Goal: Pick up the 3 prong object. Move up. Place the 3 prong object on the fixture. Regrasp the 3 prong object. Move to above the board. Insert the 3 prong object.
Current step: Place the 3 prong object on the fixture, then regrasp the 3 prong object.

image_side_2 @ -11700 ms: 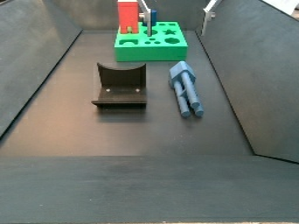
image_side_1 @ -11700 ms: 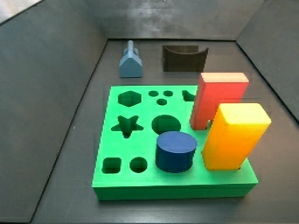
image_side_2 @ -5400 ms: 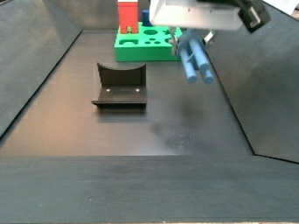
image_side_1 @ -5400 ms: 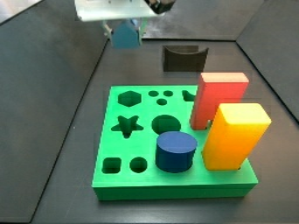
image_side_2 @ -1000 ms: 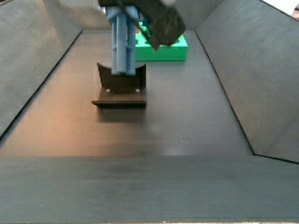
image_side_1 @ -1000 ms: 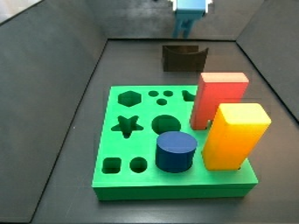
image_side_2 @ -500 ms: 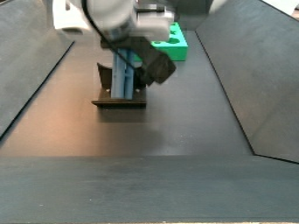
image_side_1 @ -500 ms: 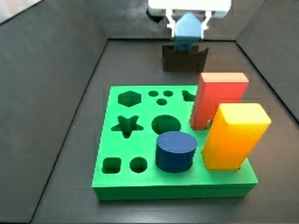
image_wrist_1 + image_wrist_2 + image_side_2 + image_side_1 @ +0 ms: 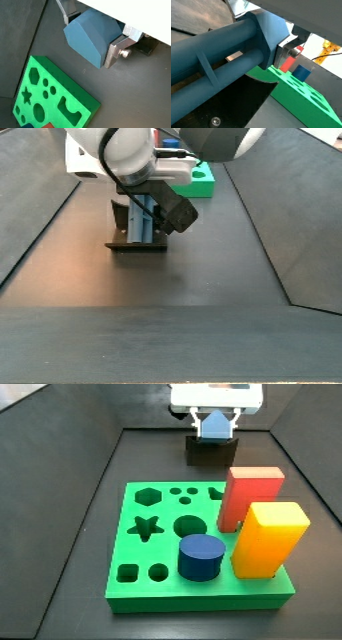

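Both side views showed us the gripper (image 9: 215, 422) down over the fixture (image 9: 207, 452) at the far end of the floor, clamped on the 3 prong object (image 9: 215, 425), whose lower end sat at the fixture (image 9: 135, 236) and seemed to rest on it, though we could not see the contact itself. We saw in a wrist view that a silver finger (image 9: 122, 47) pressed flat against the side of the steel-blue piece (image 9: 93, 36). The green board (image 9: 160, 539) with its red block (image 9: 249, 496), yellow block (image 9: 269, 539) and dark blue cylinder (image 9: 202, 557) lay well apart from it.

Side views face each other across board (image 9: 160, 534) and fixture (image 9: 138, 240); wrist views close, looking down
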